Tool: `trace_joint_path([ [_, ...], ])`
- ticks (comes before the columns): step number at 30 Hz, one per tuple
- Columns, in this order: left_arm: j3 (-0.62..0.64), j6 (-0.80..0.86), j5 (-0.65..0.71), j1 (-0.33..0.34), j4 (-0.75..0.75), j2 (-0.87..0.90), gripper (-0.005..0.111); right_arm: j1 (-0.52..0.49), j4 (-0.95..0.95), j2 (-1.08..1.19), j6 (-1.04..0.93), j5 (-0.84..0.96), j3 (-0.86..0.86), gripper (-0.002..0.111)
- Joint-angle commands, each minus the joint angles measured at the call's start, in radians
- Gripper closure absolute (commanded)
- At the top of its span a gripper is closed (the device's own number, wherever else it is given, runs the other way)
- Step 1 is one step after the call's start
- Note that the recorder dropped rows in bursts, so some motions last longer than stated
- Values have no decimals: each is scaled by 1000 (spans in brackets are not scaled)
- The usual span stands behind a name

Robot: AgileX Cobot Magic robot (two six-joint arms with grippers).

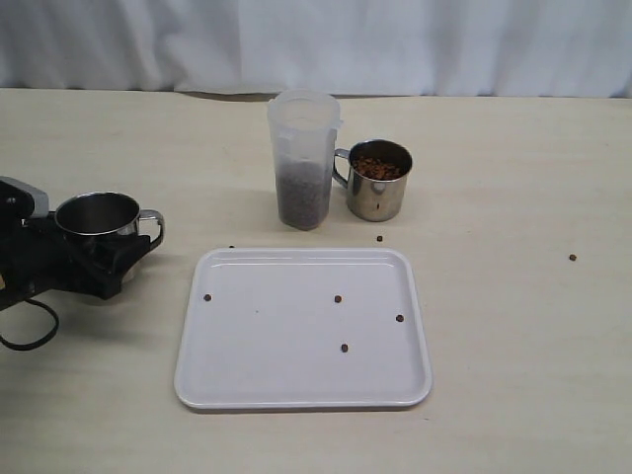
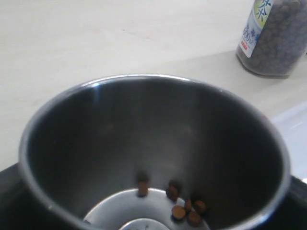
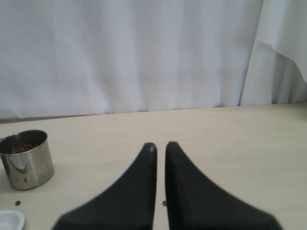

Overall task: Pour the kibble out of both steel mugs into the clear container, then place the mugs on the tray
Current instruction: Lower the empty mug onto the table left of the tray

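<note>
At the left, my left gripper [image 1: 109,259] is shut round one steel mug [image 1: 97,215], upright just left of the tray [image 1: 296,380]. Its inside [image 2: 153,143] fills the left wrist view, with only a few kibble pellets [image 2: 184,208] at the bottom. The clear container [image 1: 303,158] stands behind the tray, kibble [image 1: 302,197] filling its lower half. Right beside it is the second steel mug [image 1: 378,180], full of kibble [image 1: 379,166]. My right gripper [image 3: 160,146] is shut on nothing, raised over the table, out of the exterior view; that mug [image 3: 26,159] lies ahead to one side.
Several loose pellets lie on the tray, and single ones on the table [image 1: 572,258] and near the full mug [image 1: 379,238]. A white curtain [image 1: 316,39] closes the far edge. A black cable loop [image 1: 30,336] hangs by the left arm.
</note>
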Motion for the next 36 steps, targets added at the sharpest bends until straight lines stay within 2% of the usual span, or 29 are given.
trace_joint_path([
  [1, -5, 3, -20, -19, 3, 1, 107, 2, 3, -3, -4, -4, 5, 103],
  [10, -87, 6, 40, -124, 20, 43, 107, 2, 3, -3, -4, -4, 5, 103],
  [15, -115, 6, 38, -140, 23, 54, 103, 2, 3, -3, -4, -4, 5, 103],
  [18, -115, 6, 34, -140, 44, 54, 85, 2, 3, -3, -4, -4, 5, 103],
  [22, -115, 10, 33, -140, 50, 54, 44, 2, 3, -3, -4, -4, 5, 103],
  [24, -115, -5, 41, -140, 62, 54, 29, 2, 3, -3, -4, -4, 5, 103],
  [28, -115, -9, 41, -140, 101, 54, 19, 2, 3, -3, -4, -4, 5, 103],
  [33, -113, -21, 58, -132, 234, 30, 19, 2, 3, -3, -4, -4, 5, 103],
  [36, -105, -68, 80, -103, 281, -13, 19, 2, 3, -3, -4, -4, 5, 103],
])
